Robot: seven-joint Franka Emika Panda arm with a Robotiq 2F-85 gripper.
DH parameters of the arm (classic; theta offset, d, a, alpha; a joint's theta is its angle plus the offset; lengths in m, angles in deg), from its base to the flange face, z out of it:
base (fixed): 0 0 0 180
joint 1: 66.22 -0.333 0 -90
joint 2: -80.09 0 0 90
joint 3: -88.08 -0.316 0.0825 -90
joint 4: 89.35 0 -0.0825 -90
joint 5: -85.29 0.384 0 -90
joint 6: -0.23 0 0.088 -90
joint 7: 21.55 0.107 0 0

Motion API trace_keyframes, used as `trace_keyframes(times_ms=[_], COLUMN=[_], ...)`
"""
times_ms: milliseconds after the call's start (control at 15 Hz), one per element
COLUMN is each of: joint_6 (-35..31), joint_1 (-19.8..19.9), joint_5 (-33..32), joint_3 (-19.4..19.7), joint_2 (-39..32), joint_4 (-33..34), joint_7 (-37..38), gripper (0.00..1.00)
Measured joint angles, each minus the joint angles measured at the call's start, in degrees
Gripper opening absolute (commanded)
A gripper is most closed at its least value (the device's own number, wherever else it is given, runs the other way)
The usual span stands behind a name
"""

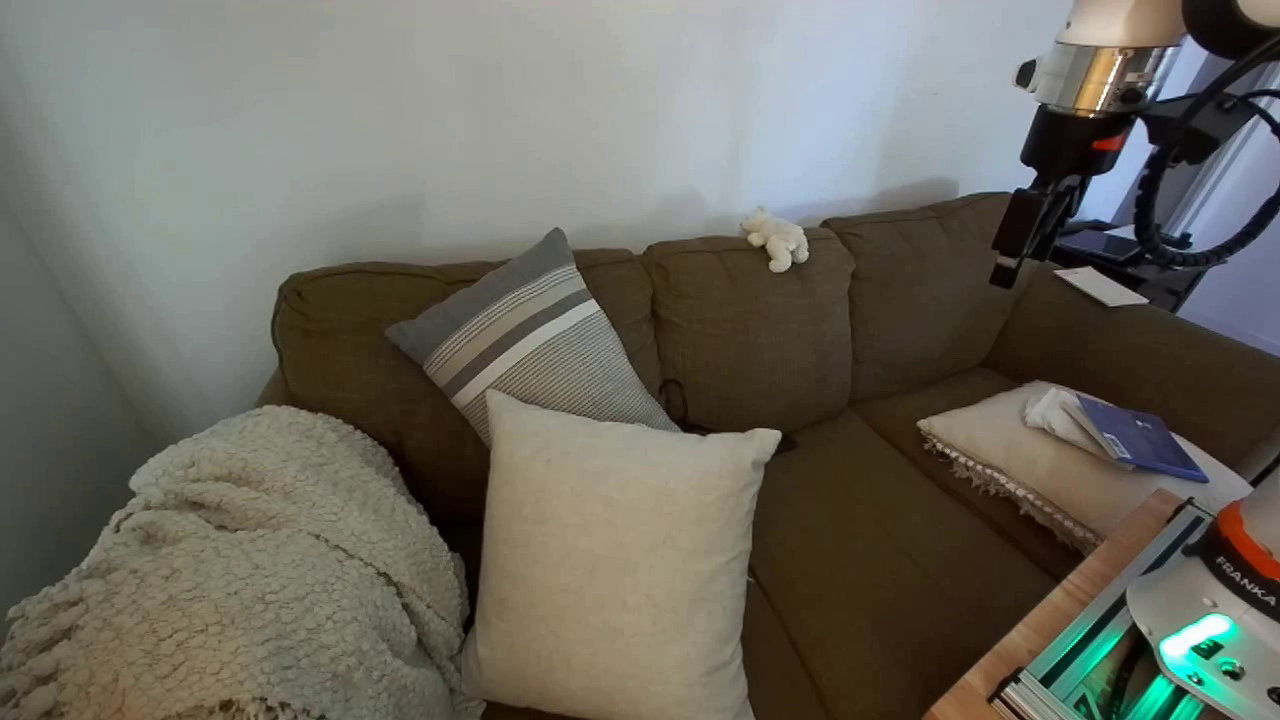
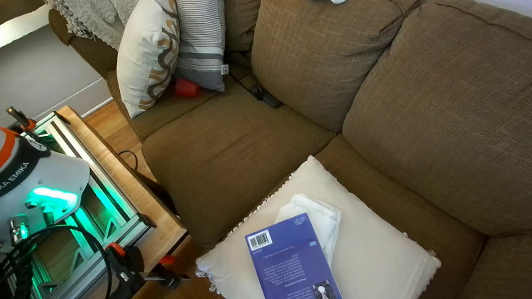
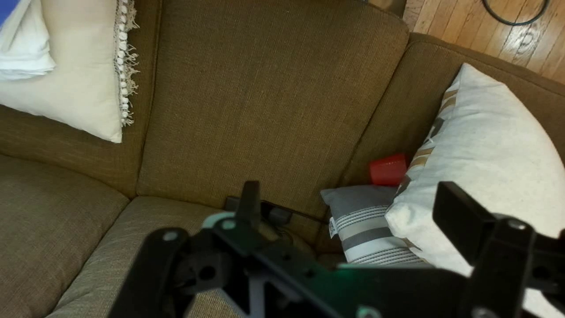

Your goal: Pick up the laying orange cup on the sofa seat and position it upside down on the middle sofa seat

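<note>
The orange cup, which looks red, lies on its side on the end sofa seat (image 2: 170, 114) in an exterior view (image 2: 187, 88). It also shows in the wrist view (image 3: 388, 170), against the striped grey pillow and partly under the cream pillow's edge. The cream pillow hides it in an exterior view. The middle sofa seat (image 2: 232, 145) lies beside that seat, and also shows in the wrist view (image 3: 265, 97). My gripper (image 1: 1018, 255) is open and empty, high above the sofa. In the wrist view its fingers (image 3: 346, 198) stand wide apart, with the cup beyond them.
The cream pillow (image 1: 620, 560) and striped grey pillow (image 1: 540, 335) lean near the cup. A fringed pillow (image 2: 365, 232) holds a blue book (image 2: 291, 257) and white cloth (image 2: 320, 220). A black device (image 2: 270, 99) lies at the middle seat's back. A wooden table (image 2: 162, 211) bears the robot base.
</note>
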Motion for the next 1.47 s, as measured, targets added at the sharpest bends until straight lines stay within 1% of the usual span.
trace_keyframes(times_ms=[400,600,733,867,1133,1267,1467], joint_6=[-0.27,-3.15,-6.30,-8.83,-10.46,-10.42,-8.18], joint_1=[0.13,1.76,3.50,5.24,8.08,8.90,9.27], joint_5=[-0.07,-1.15,-2.07,-3.33,-4.40,-4.38,-4.27], joint_3=[0.06,1.69,4.29,7.65,13.75,15.45,15.80], joint_2=[-0.33,-4.16,-9.52,-16.33,-30.94,-38.38,-49.08], joint_4=[0.09,0.13,0.65,2.60,9.71,13.83,21.00], joint_7=[0.10,-0.22,-2.17,-5.69,-14.18,-17.25,-18.75], gripper=[1.00,1.00,1.00,1.00,1.00,1.00,1.00])
